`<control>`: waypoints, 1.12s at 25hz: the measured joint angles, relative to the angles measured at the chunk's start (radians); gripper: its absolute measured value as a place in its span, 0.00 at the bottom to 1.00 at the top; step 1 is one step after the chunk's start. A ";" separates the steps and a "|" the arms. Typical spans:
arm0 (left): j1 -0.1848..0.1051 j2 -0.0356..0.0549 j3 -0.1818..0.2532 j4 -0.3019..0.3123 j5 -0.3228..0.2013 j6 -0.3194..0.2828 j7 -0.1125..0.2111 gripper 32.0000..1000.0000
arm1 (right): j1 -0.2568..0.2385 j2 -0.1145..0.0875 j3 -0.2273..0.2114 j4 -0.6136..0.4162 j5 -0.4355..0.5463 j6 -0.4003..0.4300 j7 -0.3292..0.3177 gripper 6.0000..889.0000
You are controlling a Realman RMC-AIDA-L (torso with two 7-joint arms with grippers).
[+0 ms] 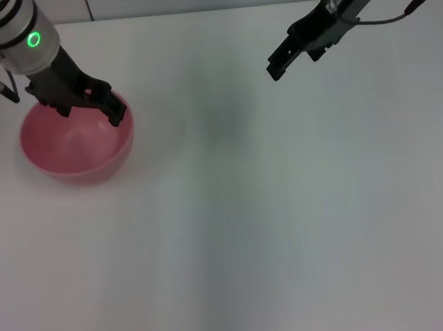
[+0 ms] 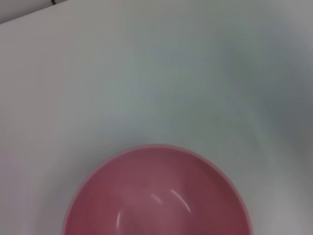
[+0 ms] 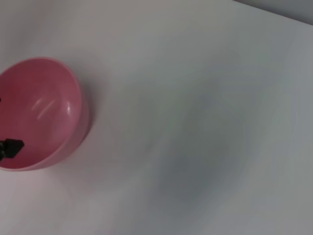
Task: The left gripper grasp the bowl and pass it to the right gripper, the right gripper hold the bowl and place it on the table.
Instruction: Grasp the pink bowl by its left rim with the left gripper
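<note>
The bowl (image 1: 76, 142) stands upright on the table (image 1: 272, 223) at the far left, its pink-red inside empty and glossy. The left gripper (image 1: 86, 103) hangs over the bowl's far rim, its black fingers reaching down toward the right part of that rim; they are parted wide, not pinching the rim. The right gripper (image 1: 293, 52) hovers above the table at the far right, well apart from the bowl, pointing down and left with nothing in it; its fingers are parted wide.
</note>
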 joint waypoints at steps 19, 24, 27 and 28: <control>-0.004 -0.0016 0.012 0.000 0.000 -0.004 -0.004 0.84 | 0.011 0.010 -0.005 0.000 0.005 0.001 -0.011 0.97; 0.000 -0.0015 0.012 0.000 0.000 -0.004 -0.004 0.84 | 0.010 0.016 -0.006 0.000 0.005 0.001 -0.011 0.97; 0.002 -0.0010 0.013 0.000 0.000 -0.004 -0.004 0.84 | 0.009 0.016 -0.006 0.000 0.005 0.002 -0.011 0.97; 0.003 -0.0006 0.013 0.000 0.000 -0.004 -0.004 0.84 | 0.009 0.016 -0.006 0.000 0.005 0.002 -0.011 0.97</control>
